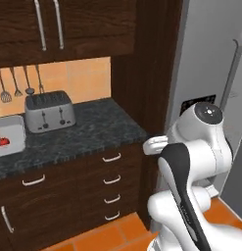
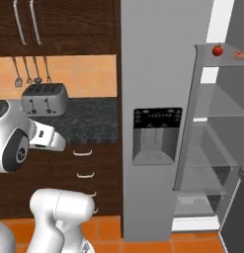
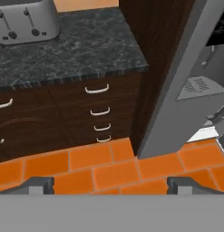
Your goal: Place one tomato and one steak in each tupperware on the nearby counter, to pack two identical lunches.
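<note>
Far left, a white sink [image 1: 7, 131] holds something red, and a toaster [image 1: 49, 111] stands on the black counter [image 1: 93, 132] above the drawers [image 1: 111, 179]. The end effector [image 3: 111, 183] hangs wide open and empty over the orange floor [image 3: 104, 170]. Right, a tomato [image 2: 218, 49] sits on the open fridge's top shelf [image 2: 227, 57], steak [image 2: 240, 55] just beside it.

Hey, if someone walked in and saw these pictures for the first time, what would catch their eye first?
Probably the tall grey fridge standing open at the right, with a red tomato on its top shelf beside what looks like a steak. Next, the silver toaster at the back of the black marbled counter, under hanging utensils. The end effector hangs open above the orange tiled floor.
</note>
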Motion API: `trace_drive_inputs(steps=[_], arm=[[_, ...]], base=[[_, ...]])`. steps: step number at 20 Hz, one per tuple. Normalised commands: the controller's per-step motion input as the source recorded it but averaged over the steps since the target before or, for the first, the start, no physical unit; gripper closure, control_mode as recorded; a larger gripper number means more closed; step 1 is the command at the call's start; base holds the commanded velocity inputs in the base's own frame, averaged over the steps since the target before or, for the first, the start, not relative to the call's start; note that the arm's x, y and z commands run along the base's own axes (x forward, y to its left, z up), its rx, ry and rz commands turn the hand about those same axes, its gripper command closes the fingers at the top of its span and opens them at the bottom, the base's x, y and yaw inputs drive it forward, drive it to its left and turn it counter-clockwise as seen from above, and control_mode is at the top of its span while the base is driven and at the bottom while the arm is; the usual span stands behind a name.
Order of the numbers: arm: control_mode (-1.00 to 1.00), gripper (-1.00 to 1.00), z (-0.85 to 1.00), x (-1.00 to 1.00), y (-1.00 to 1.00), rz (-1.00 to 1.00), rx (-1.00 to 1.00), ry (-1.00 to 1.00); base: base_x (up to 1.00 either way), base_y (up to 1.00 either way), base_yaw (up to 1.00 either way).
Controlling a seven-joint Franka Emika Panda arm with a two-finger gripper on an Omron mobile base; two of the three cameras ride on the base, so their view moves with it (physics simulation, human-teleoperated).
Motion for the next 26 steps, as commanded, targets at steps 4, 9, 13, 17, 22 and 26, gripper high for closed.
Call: trace_drive_inputs(steps=[4,9,13,17,22,26], arm=[[1.0,-1.0,0.0,0.0,0.0,0.0,0.0,0.0],[1.0,-1.0,0.0,0.0,0.0,0.0,0.0,0.0],[1.0,-1.0,0.0,0.0,0.0,0.0,0.0,0.0],[1.0,-1.0,0.0,0.0,0.0,0.0,0.0,0.0],[1.0,-1.0,0.0,0.0,0.0,0.0,0.0,0.0],[1.0,-1.0,0.0,0.0,0.0,0.0,0.0,0.0]], base=[[-0.03,-0.91,-0.04],[0.0,-0.91,0.0],[0.0,-0.91,0.0],[0.24,-0.41,0.0],[0.26,-0.52,0.03],[0.53,-0.33,0.05]])
